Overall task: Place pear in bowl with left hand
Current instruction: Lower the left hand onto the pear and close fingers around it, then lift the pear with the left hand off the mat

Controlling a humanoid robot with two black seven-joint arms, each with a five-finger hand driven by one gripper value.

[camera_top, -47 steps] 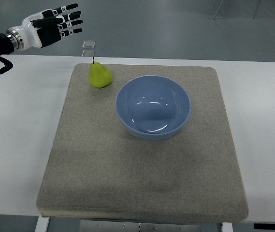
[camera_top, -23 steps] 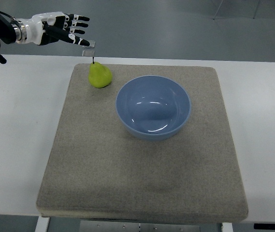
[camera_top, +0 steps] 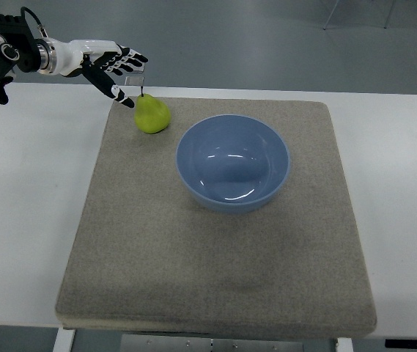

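A yellow-green pear stands upright with its dark stem up on the far left part of a grey mat. A blue bowl sits empty on the mat, right of the pear. My left hand comes in from the upper left. Its fingers are spread and hold nothing. It hovers just left of and behind the pear's top, with the thumb tip close to the pear. The right arm does not show.
The mat lies on a white table. A small clear block stands at the table's far edge just behind the pear, right by my fingertips. Grey floor lies beyond the table.
My left hand has moved right and down toward the pear, and the wrist has turned so the fingers point at it. The pear and bowl have not moved.
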